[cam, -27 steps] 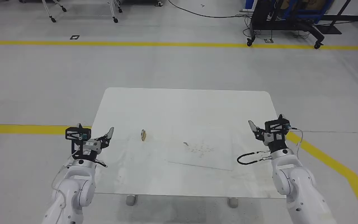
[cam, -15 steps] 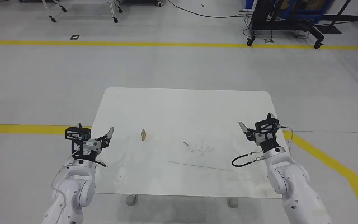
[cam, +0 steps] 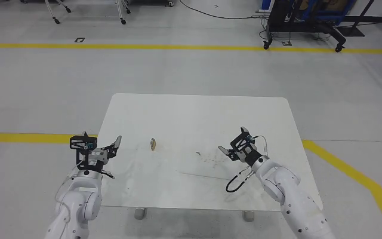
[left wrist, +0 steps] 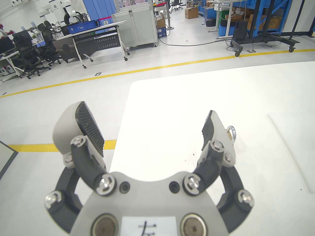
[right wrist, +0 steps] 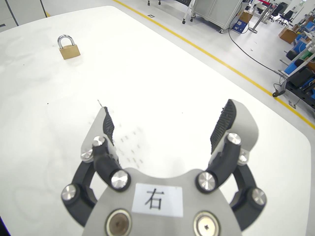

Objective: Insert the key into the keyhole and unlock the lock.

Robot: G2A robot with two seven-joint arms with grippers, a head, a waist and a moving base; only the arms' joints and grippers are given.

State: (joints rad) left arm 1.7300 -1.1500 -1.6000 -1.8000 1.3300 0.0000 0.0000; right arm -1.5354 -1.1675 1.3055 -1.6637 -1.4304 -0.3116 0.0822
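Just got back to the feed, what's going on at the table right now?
Nothing is gripped yet. The padlock stands upright on the white table, untouched. The right end effector hangs open over the table, apart from the padlock. A thin sliver by one fingertip may be the key, but it is too small to tell. The left end effector sits open at the table's edge, with the padlock just beyond it.

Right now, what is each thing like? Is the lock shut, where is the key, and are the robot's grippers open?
Lock: shut, standing up on the table, no key in it.
Key: lying on the table, not held; too small to tell more.
Left gripper: open, empty.
Right gripper: open, empty, over the table near the key.
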